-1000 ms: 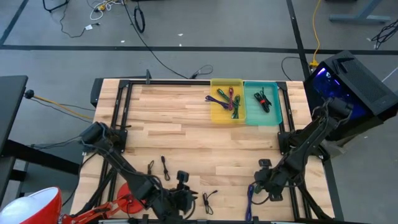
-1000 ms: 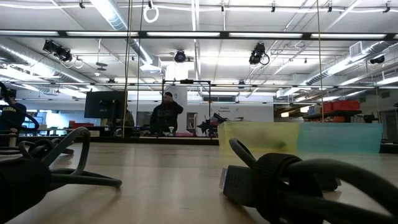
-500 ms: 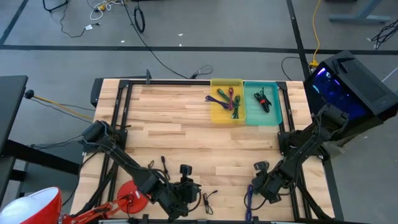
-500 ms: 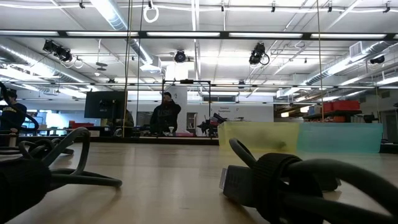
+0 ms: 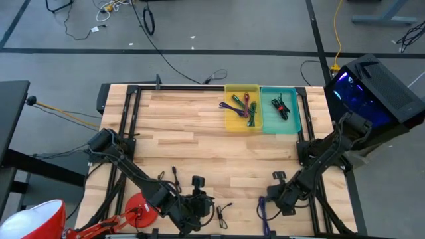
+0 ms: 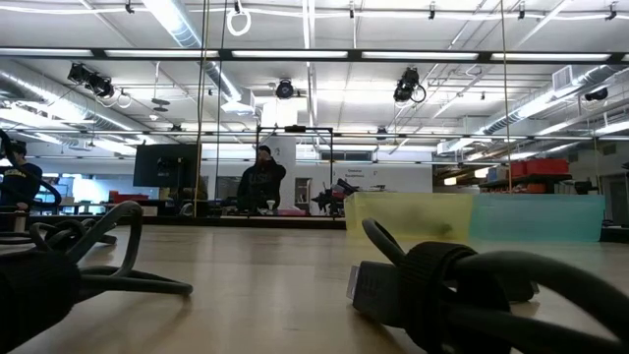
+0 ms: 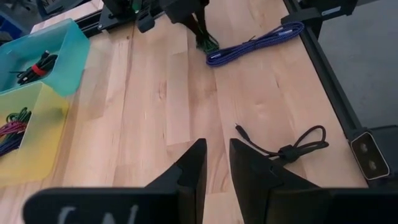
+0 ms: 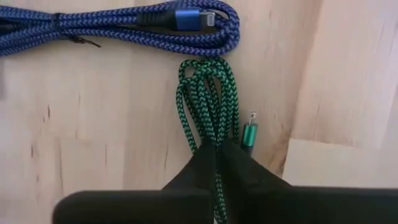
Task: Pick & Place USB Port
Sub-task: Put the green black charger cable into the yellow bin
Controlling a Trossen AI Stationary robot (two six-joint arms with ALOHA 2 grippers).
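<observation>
My right gripper (image 5: 275,199) is at the table's near right, shut on a green braided cable bundle (image 8: 208,106). It also shows in the left wrist view (image 7: 200,31), with green below the fingers (image 7: 209,43). A blue braided cable (image 8: 124,25) lies on the wood just beyond it, near the near edge (image 5: 261,210). My left gripper (image 5: 199,202) is at the near middle of the table. Its fingers (image 7: 216,163) stand almost together and hold nothing. A tied black cable (image 7: 289,148) lies on the wood beside it (image 5: 222,214). My right gripper pinches the green bundle's strands (image 8: 214,144) between its two fingers, below the looped end (image 8: 205,70). The fingers come from above. The loop reaches out past the fingertips toward the blue cable, and a metal plug (image 8: 249,133) lies beside them. Whether the bundle is clear of the table, I cannot tell.
A yellow tray (image 5: 230,121) and a teal tray (image 5: 295,109), both with cables inside, stand at the far right. Two black cables (image 5: 161,178) (image 5: 176,178) lie at the near left. Black frame rails run along the sides (image 5: 126,126). People stand in the room behind (image 6: 261,182).
My right gripper has come down a little and shut on the green cable. My left gripper moved a little toward the far side, then stayed still.
</observation>
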